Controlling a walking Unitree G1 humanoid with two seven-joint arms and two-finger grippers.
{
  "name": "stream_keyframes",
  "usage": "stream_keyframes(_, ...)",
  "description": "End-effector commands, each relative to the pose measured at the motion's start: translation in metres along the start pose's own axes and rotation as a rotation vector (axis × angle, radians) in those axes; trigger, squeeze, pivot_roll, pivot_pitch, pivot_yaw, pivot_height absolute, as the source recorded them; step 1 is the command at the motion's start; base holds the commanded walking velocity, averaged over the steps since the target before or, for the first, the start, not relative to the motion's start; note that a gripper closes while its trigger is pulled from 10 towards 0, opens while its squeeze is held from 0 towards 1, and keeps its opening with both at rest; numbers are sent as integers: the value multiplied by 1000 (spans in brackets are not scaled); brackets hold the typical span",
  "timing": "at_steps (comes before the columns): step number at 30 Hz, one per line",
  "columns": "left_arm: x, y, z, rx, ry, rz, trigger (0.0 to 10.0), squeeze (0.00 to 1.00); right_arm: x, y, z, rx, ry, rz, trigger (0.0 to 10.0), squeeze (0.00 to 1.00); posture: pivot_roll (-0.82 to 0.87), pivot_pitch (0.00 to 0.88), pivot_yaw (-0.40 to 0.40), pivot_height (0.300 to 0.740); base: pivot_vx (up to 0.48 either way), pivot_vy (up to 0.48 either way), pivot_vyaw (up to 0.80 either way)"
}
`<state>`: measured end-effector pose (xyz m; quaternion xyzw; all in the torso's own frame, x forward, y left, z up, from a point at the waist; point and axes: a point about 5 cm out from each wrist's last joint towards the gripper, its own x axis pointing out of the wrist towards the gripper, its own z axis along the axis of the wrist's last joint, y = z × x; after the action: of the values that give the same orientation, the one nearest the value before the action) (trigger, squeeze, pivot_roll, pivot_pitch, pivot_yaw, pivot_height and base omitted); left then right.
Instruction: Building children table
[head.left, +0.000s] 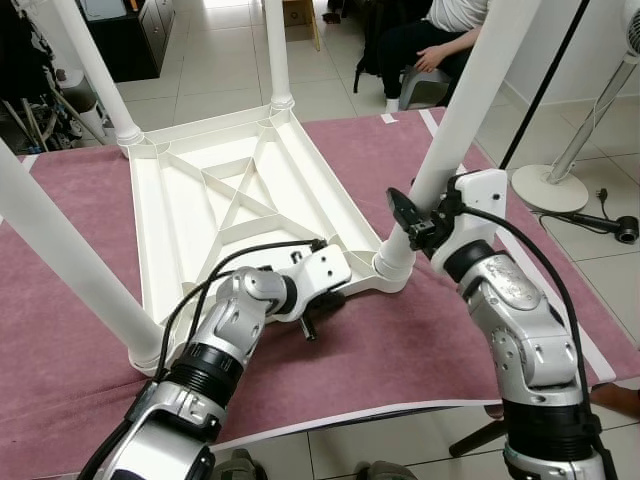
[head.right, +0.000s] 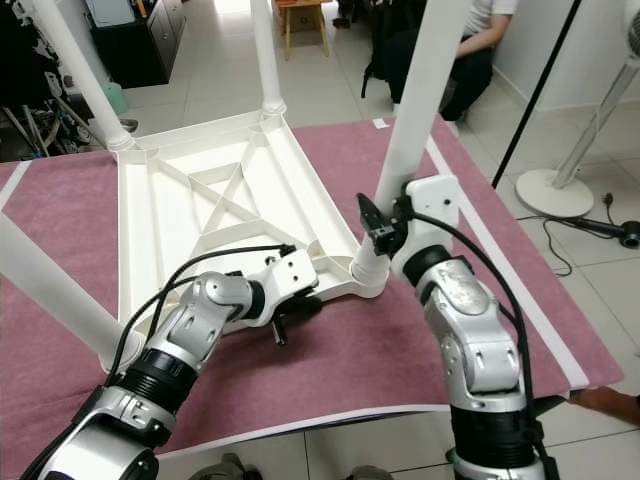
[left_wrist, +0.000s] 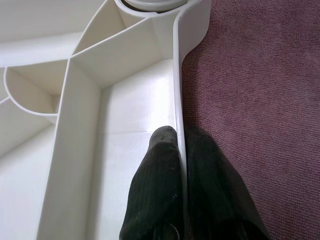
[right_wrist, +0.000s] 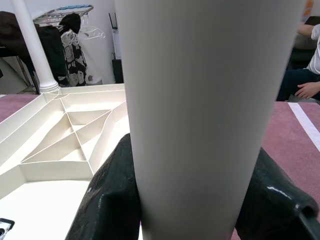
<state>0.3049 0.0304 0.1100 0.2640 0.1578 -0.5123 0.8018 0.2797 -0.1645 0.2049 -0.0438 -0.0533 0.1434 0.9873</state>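
Pinching near edge wall of upturned white table top with my left gripper, one finger inside rim, one outside, closed tight on thin wall. Table lies on maroon cloth, legs pointing up. To right, my right gripper clasps near-right table leg low above its socket, fingers spread round it, touching both sides. Person sits beyond; fan at far right.

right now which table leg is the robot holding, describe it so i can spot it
Find the white table lying upside down on the maroon rug. Four white legs stand up from its corners; take the one at the near corner on the robot's right. Only this leg has the right gripper clamped around it.
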Motion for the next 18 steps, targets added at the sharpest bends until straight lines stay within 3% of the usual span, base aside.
stream_keyframes(1, -9, 22, -28, -35, 110, 433, 10000, 0, -2, -6, -18, 7, 101, -27, 10000, 0, -11, 0, 83, 740, 0, 0, 0)
stream_keyframes(7, -9, 22, -28, -34, 110, 434, 10000, 0, 6, -6, -19, 9, 116, 7, 10000, 0, -10, 0, 88, 740, 0, 0, 0)
stream_keyframes(11, -9, 23, -27, -32, 110, 436, 10000, 0, 23, -8, -20, 11, 126, 17, 10000, 0, -1, 0, 89, 740, 0, 0, 0)
stream_keyframes(18, -10, 23, -27, -34, 113, 442, 10000, 0, 26, -3, -18, 2, 107, 60, 10000, 0, 3, 0, 86, 740, 0, 0, 0)
